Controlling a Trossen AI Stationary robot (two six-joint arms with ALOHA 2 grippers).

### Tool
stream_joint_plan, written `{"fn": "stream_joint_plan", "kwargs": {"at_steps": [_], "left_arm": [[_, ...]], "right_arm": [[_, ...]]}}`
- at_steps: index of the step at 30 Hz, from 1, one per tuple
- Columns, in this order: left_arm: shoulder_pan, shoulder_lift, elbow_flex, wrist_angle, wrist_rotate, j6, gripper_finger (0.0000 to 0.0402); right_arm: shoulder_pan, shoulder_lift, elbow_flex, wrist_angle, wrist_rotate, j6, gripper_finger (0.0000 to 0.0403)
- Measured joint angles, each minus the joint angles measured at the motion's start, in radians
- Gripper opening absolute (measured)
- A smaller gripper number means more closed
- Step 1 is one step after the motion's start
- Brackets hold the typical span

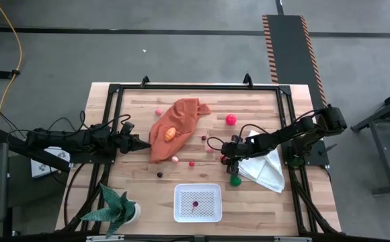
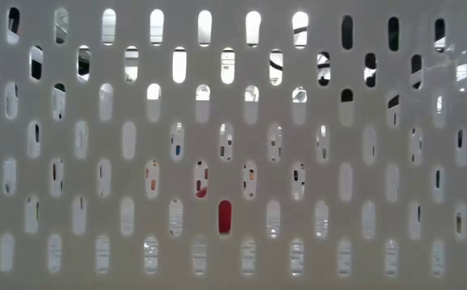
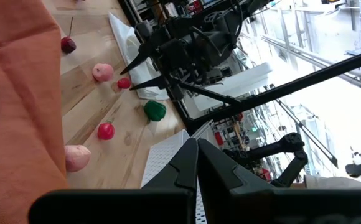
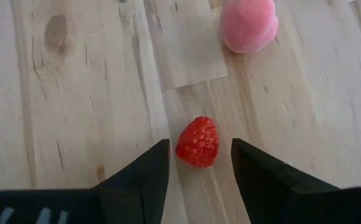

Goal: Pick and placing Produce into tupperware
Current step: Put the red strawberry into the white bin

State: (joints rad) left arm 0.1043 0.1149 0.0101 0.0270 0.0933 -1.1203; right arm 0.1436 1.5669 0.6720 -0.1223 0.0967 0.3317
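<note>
Perforated white plastic fills the low view, one red piece showing through a slot. From above, going left to right: one potted plant stands at the table's near left corner. One left gripper waits at the left edge of the orange cloth, fingers pressed together and empty. One orange piece lies on the cloth. One tupperware sits at the near edge, middle, with one dark piece inside. On the bare wood I count about eight loose pieces of produce, among them a large red one and a green one. One right gripper hangs low beside the white folded cloth, its fingers parted on either side of one red raspberry, not touching it; one pink piece lies just beyond.
</note>
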Motion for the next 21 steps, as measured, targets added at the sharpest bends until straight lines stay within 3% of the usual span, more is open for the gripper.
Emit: {"fn": "stream_joint_plan", "kwargs": {"at_steps": [21], "left_arm": [[0.0, 0.0, 0.0, 0.0, 0.0, 0.0, 0.0001]], "right_arm": [[0.009, 0.043, 0.002, 0.033, -0.024, 0.008, 0.0153]]}}
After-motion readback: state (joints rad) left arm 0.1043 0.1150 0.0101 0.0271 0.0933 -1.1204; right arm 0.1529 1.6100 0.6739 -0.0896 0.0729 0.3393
